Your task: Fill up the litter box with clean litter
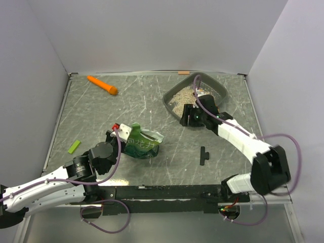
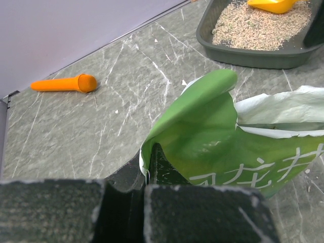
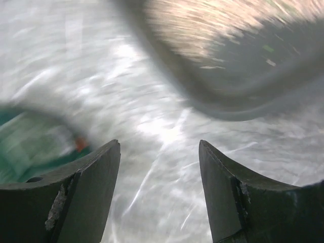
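The dark grey litter box (image 1: 219,90) stands at the back right, with pale beige clean litter (image 1: 180,98) spread in its left part. Both also show in the left wrist view, the box (image 2: 243,54) and the litter (image 2: 255,28). A green glossy bag (image 1: 142,146) lies open at mid-table. My left gripper (image 1: 119,130) is shut on the bag's edge (image 2: 202,131), its jaws pinching the fold. My right gripper (image 1: 187,118) is open and empty, just outside the box's near left corner (image 3: 228,101). The right wrist view is blurred.
An orange cylinder (image 1: 103,85) lies at the back left. A yellow-orange scoop (image 2: 272,4) sits in the box. A green strip (image 1: 74,147) lies at the left, and a black T-shaped piece (image 1: 203,155) near the front. White walls enclose the table.
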